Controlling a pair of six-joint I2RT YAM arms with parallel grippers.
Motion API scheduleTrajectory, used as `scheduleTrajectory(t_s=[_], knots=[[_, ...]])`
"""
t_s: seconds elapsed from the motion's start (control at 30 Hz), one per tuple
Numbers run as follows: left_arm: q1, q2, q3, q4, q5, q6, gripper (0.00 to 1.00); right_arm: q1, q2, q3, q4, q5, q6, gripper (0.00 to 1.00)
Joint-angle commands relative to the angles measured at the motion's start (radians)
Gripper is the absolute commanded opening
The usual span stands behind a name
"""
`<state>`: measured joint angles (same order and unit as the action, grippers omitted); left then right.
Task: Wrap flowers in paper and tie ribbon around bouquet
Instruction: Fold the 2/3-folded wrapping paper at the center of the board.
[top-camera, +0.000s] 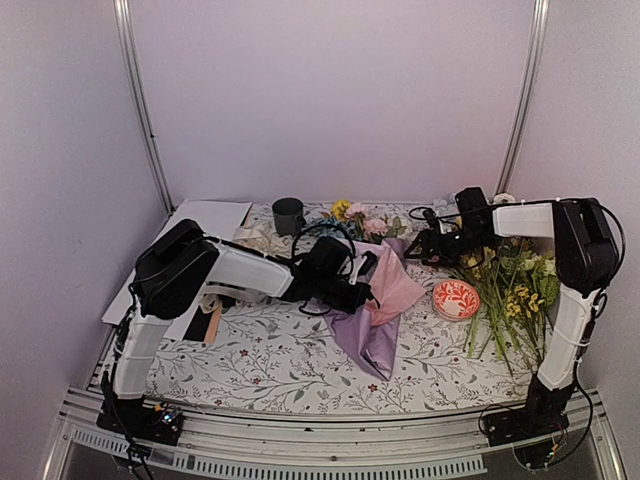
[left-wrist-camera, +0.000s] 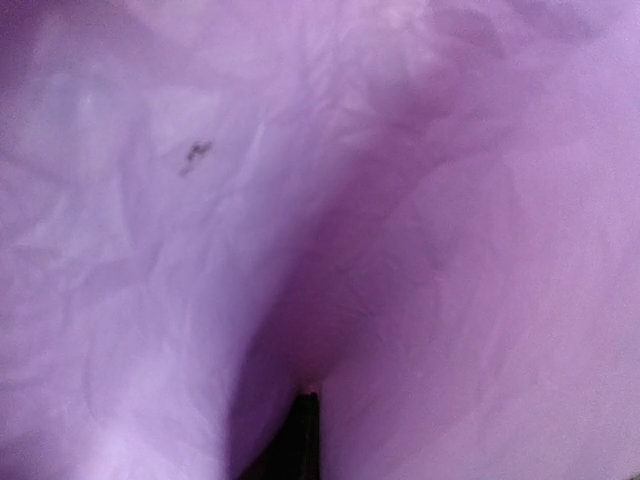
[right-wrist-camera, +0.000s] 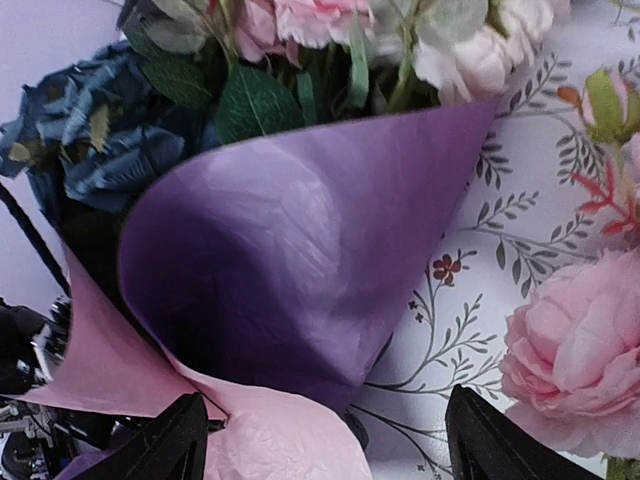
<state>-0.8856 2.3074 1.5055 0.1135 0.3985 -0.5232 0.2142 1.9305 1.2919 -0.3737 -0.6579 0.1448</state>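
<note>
While the left gripper (top-camera: 350, 288) holds at the left edge of the paper (top-camera: 372, 325), the bouquet (top-camera: 380, 295) lies mid-table (top-camera: 270, 360), wide end toward the far wall and pointed tail toward the arm bases.

Left fingers (left-wrist-camera: 305, 435) are together. Only a dark sliver shows in the left wrist view, with lilac sheet creasing right into it. I judge them clamped on a fold, probably to keep the cone from unrolling.

The right gripper (right-wrist-camera: 325, 405) hovers just off the wide end. Its fingers (right-wrist-camera: 170, 445) are spread well apart with nothing between them, so that arm looks free to regrip or fetch something.

The cone is the main container. The flowers (right-wrist-camera: 100, 140) sit in it — blue head on the left, pink blooms and green leaves poking past the purple flap, which folds over the stems. A pinkish layer sits on top of the purple paper.

No tie shows round the cone, and I cannot pick out the ribbon in any view, so tying looks not yet done.

- Dark cup (top-camera: 288, 215): at the far edge, just beside the blooms — inside not visible.
- Red-and-white patterned bowl (top-camera: 456, 298): right of the cone, between it and the pile of loose stems (top-camera: 515, 290). Nothing seen in it.
</note>
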Motion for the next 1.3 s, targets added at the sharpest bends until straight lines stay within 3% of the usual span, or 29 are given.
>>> scheduleTrajectory(t_s=[0.0,0.23,0.4,0.57,0.63,0.87,1.27], knots=[[0.005,-0.017,-0.017,-0.069,-0.034,0.019,0.0,0.003,0.084,0.013,-0.113,-0.071,-0.134,0.85],[0.004,-0.017,-0.021,-0.069,-0.033,0.02,0.0,0.003,0.149,0.001,-0.11,-0.213,-0.21,0.78],[0.004,-0.024,-0.021,-0.07,-0.036,0.023,0.0,0.003,0.148,-0.016,-0.112,-0.296,-0.221,0.48],[0.005,-0.039,-0.018,-0.087,-0.055,0.039,0.0,0.004,0.12,-0.011,-0.105,-0.381,-0.218,0.11],[0.004,-0.055,-0.017,-0.099,-0.066,0.048,0.0,0.004,0.108,-0.006,-0.092,-0.401,-0.209,0.02],[-0.016,-0.117,0.009,-0.225,-0.178,0.111,0.0,0.022,0.099,0.042,0.041,-0.388,-0.081,0.0],[-0.057,-0.109,0.119,-0.401,-0.275,0.161,0.0,0.096,0.234,0.183,0.154,-0.273,0.072,0.0]])
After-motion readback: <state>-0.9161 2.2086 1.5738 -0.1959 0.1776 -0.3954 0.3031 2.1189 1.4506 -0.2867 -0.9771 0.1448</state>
